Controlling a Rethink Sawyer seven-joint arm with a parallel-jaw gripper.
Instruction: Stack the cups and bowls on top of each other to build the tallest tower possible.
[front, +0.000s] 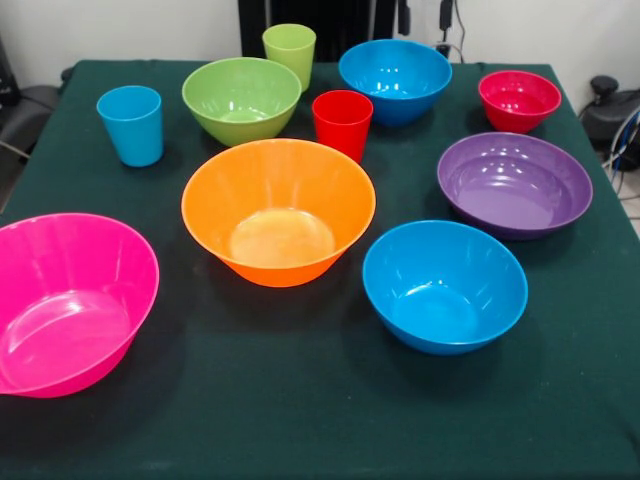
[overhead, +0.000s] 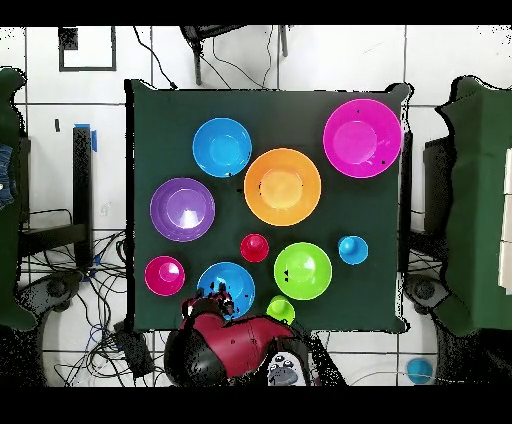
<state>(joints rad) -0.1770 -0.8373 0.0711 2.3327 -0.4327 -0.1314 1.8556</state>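
Bowls: seven lie loose on the green bench (front: 300, 420), none nested yet; orange bowl (front: 278, 211) sits mid-bench, pink bowl (front: 68, 303) at the near left corner, one blue bowl (front: 444, 286) near right, purple bowl (front: 514, 184) right, lime green bowl (front: 241, 99) and second blue bowl (front: 394, 79) far, small red bowl (front: 519, 100) far right.
Cups: light blue cup (front: 131, 124) far left, red cup (front: 342, 122) just behind the orange bowl, lime green cup (front: 289, 52) behind the green bowl.
Arm: the red and black arm (overhead: 235, 345) is reaching over the far blue bowl in the overhead view.
End effector: cannot tell whether open or closed.
Tower: not begun.
Risk, crowding: reaching the far bowls could topple the red or green cup beside them.
Risk, grip: glossy flared rims may slip from a pinch.
Risk, order: nesting small under large would tilt the stack.
Risk, edge: the pink bowl sits close to the bench edge; a nudge could push it off.
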